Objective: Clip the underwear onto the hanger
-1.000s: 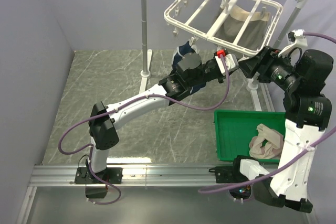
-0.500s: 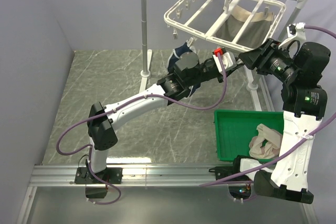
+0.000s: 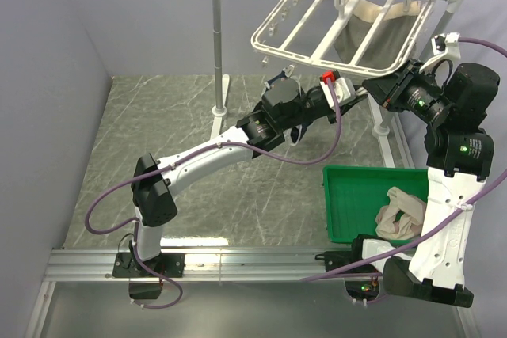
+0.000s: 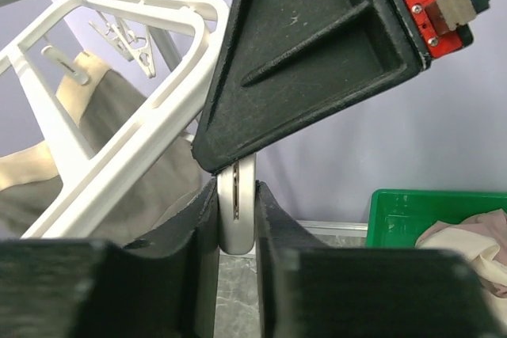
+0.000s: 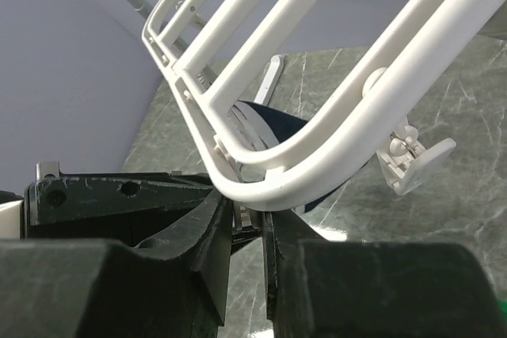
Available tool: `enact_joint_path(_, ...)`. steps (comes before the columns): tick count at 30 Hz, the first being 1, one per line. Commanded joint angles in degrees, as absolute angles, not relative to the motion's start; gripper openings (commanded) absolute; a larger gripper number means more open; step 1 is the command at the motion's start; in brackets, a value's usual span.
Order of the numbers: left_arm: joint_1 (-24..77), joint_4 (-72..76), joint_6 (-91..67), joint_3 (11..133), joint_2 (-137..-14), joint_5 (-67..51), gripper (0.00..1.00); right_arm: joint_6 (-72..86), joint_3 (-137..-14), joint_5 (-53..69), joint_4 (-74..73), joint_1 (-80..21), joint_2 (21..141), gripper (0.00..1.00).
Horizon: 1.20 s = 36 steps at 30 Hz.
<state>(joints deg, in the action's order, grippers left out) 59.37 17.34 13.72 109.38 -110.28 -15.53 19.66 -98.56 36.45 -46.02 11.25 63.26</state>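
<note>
The coming move turns on one corner of the hanger point(image 5: 356, 120), whose tilted white frame runs from the upper right of the right wrist view down to its lower middle. The right gripper point(image 5: 247, 211) sits directly under that corner. Its fingers are drawn to a narrow slit around a small pale piece that I take for a clip point(image 5: 244, 224), though the spot is too cramped to be sure. The underwear point(image 5: 273, 127) shows as a navy fold with white piping just beyond the corner, in the middle of the same view. It lies slightly up and away from the pinched piece; whether it touches the frame I cannot tell. The left gripper point(image 4: 236, 191) reaches in from the lower left of the overhead picture with narrow jaws. Navy cloth hangs aloft around its wrist, but it holds a small white piece like a clip, and the pinch itself is in plain view. Both arms are thus near the clip. The two grippers meet almost nose to nose, and the right one's black finger fills the upper centre of the left wrist view. Room there is tight: the stand point(image 3: 383, 116) is just to the right and the green bin point(image 3: 348, 195) lies lower right. Drawing back looks easiest toward the lower left, along the left arm's own line.
</note>
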Motion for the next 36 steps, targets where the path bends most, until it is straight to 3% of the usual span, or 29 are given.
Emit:
enact_joint_path(1, 59.8, 18.5, 11.9, 109.5, -107.1, -16.2, 0.27, 18.5, -99.5, 36.0, -44.0, 11.4, 63.8, 0.0)
enact_joint_path(3, 59.8, 17.8, 12.0, 109.0, -106.0, -15.7, 0.34, 18.0, -99.6, 35.9, -44.1, 11.4, 63.9, 0.0)
enact_joint_path(4, 59.8, 17.2, 12.0, 107.7, -105.3, -15.4, 0.44, 17.8, -99.7, 35.9, -44.2, 11.4, 63.8, 0.0)
enact_joint_path(6, 59.4, 15.9, 13.1, 104.1, -102.2, -15.9, 0.53, 17.1, -99.7, 35.7, -44.4, 11.4, 63.9, 0.0)
enact_joint_path(11, 58.6, 5.9, 20.4, 97.4, -94.1, -20.3, 0.69, 16.3, -99.2, 35.7, -44.4, 11.4, 63.8, 0.0)
enact_joint_path(15, 57.8, -5.2, 31.2, 91.3, -86.1, -27.6, 0.99, 15.6, -99.1, 35.9, -44.3, 11.5, 63.6, 0.0)
enact_joint_path(22, 57.7, -28.2, 56.7, 88.1, -81.8, -30.9, 0.99, 14.2, -100.0, 36.9, -45.4, 11.4, 64.1, 0.0)
enact_joint_path(27, 58.2, -44.8, 74.2, 93.7, -85.5, -24.6, 0.99, 12.9, -100.5, 37.6, -46.3, 11.4, 64.2, 0.0)
enact_joint_path(36, 58.5, -42.9, 86.5, 92.6, -88.9, -11.3, 0.99, 11.9, -99.8, 37.7, -46.8, 11.5, 64.0, 0.0)
